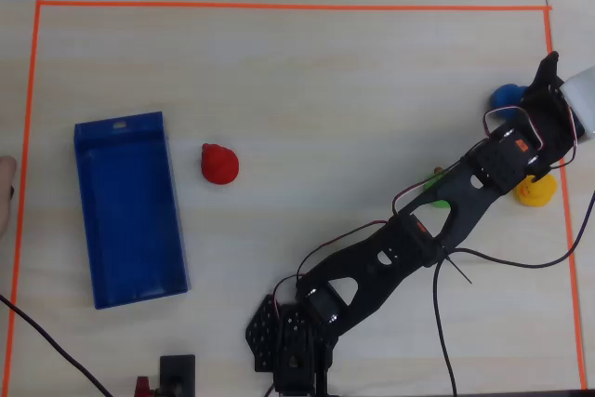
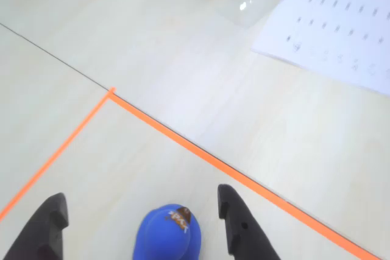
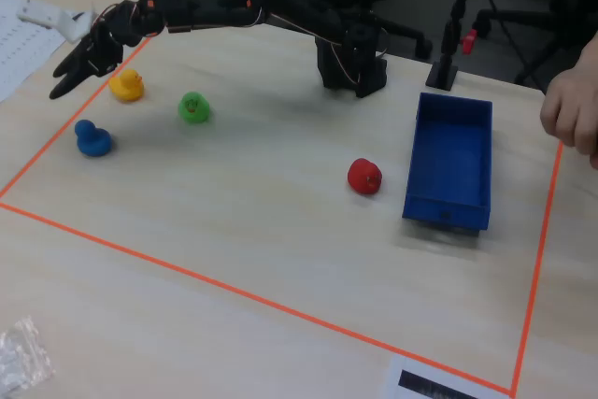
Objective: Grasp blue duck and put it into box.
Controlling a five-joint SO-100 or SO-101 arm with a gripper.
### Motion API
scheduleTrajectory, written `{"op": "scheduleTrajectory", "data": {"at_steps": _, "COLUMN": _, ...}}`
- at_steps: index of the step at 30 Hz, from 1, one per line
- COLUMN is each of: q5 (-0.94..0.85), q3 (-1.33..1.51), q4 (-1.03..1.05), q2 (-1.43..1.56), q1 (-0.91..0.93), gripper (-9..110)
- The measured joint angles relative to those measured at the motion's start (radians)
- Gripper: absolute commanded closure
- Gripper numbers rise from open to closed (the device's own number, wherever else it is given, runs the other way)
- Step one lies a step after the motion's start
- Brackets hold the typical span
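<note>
The blue duck (image 1: 507,97) stands near the far right corner of the taped area in the overhead view, and at the left in the fixed view (image 3: 92,139). In the wrist view the blue duck (image 2: 168,234) sits low in frame between my two black fingers, nearer the right one. My gripper (image 2: 140,194) is open and empty, hovering over the duck without touching it. It also shows in the overhead view (image 1: 537,79) and the fixed view (image 3: 62,79). The box (image 1: 121,125), a dark-blue tray, lies empty far off at the left; in the fixed view (image 3: 453,151) it is at the right.
A yellow duck (image 3: 126,85) and a green duck (image 3: 193,106) stand close to the arm; a red duck (image 1: 220,164) stands beside the box. Orange tape (image 2: 183,141) borders the work area. A printed sheet (image 2: 341,22) lies beyond it. A person's hand (image 3: 572,109) is near the box.
</note>
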Motion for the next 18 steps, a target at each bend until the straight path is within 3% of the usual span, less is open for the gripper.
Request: {"op": "scheduleTrajectory", "data": {"at_steps": 18, "q5": 0.0, "q3": -0.097, "q4": 0.006, "q2": -0.245, "q1": -0.029, "gripper": 69}}
